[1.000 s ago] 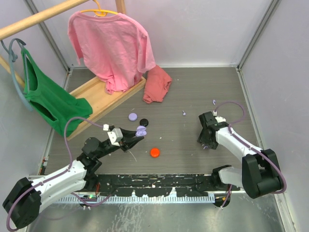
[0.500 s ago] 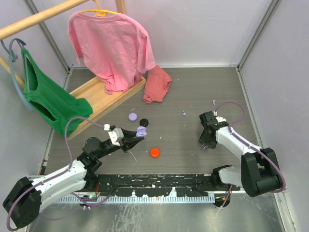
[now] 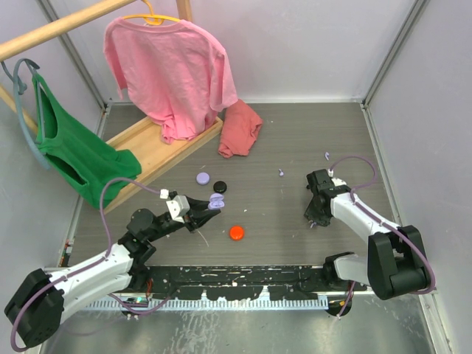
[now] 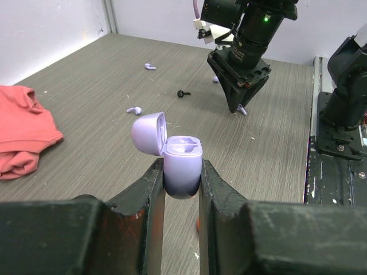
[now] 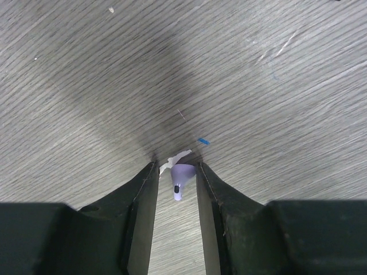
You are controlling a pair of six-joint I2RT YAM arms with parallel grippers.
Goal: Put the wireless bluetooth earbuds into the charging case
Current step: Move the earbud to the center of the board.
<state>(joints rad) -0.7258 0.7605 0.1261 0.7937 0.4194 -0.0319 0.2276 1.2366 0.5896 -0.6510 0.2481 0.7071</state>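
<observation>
The case and earbud are lavender.

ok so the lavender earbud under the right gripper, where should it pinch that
Pinch the wider rounded body, coming straight down. The lavender earbud lies on the table with its narrower dark-spotted end pointing back towards the wrist, so the right gripper, its fingers flanking it, would likely close squarely on its two sides. A gap beside one finger shows it is not clamped yet.

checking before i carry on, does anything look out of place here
Small lavender plastic earbuds lie scattered loose across the grey wood-grain table, and a crumpled salmon-red cloth garment sits heaped on it instead of hanging.
</observation>
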